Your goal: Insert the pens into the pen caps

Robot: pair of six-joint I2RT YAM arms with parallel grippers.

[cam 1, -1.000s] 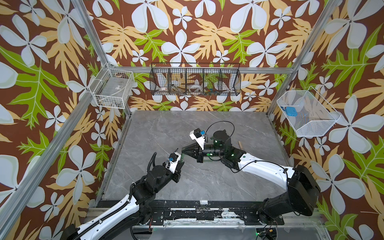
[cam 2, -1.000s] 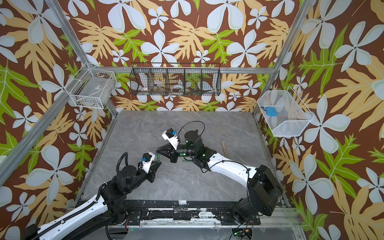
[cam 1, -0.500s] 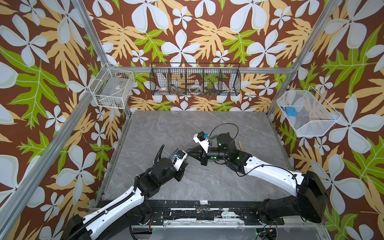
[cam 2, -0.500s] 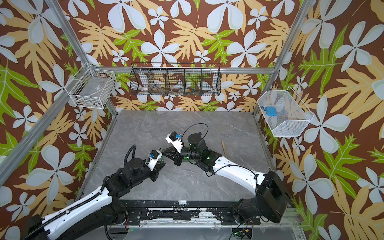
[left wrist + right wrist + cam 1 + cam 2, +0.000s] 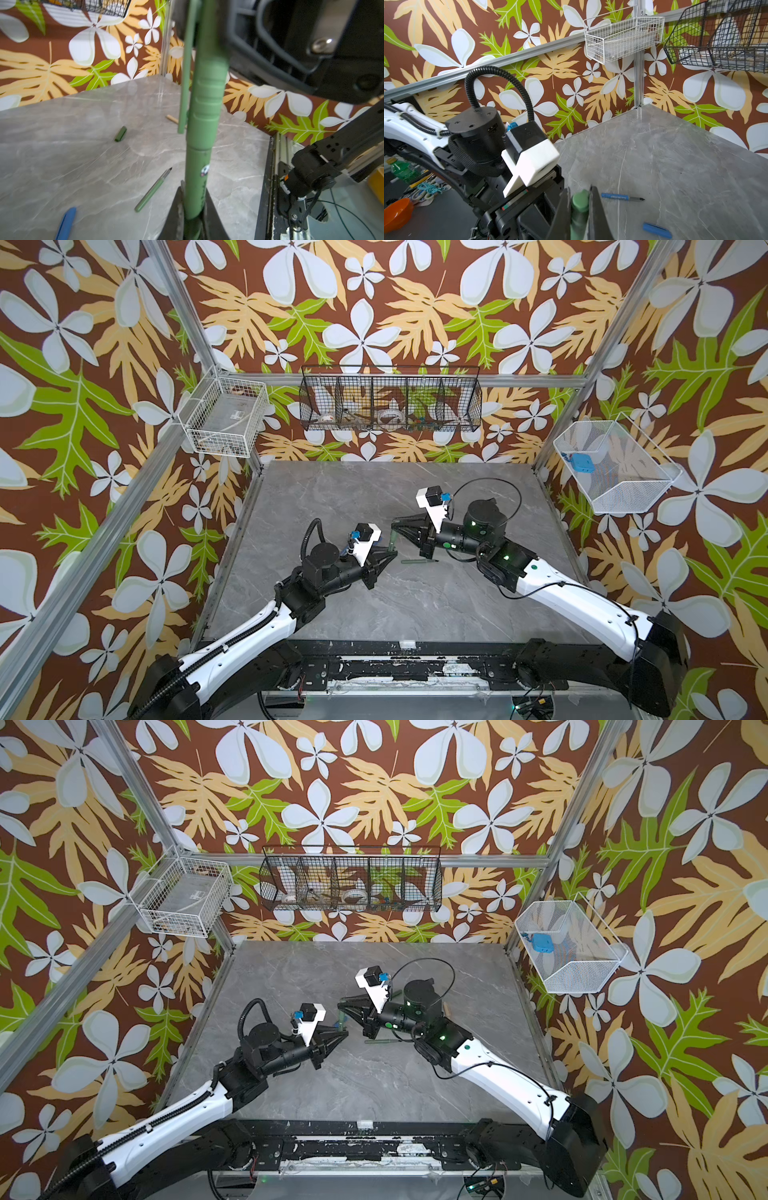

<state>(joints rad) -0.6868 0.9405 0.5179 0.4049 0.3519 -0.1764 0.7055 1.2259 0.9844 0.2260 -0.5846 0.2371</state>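
– Left gripper [image 5: 194,195], what does it have?
– It is clamped on the green pen [image 5: 196,176], low on the barrel, and holds it in the air over the table [image 5: 415,614].
– And the right gripper [image 5: 579,193]?
– Pinched tight on the green cap [image 5: 579,200]. In both top views the two grippers' tips come close together at mid-table. Pen and cap stand in one line. The barrel runs into the cap's mouth, and the tip is out of sight.
– What lies close by?
– Just beside the grippers, toward the right arm, a second green pen [image 5: 415,561] lies flat on the table, its dark tip bare. The blue pen [image 5: 623,197] and blue cap [image 5: 657,230] lie near each other but apart, and that pen's tip is bare too.
– Farther off?
– A spare green cap [image 5: 120,134] lies alone on its side. Past it, toward the right side of the table, lies the tan pen [image 5: 172,118], partly hidden behind the held cap's clip. On the back wall hangs a black basket [image 5: 390,402].
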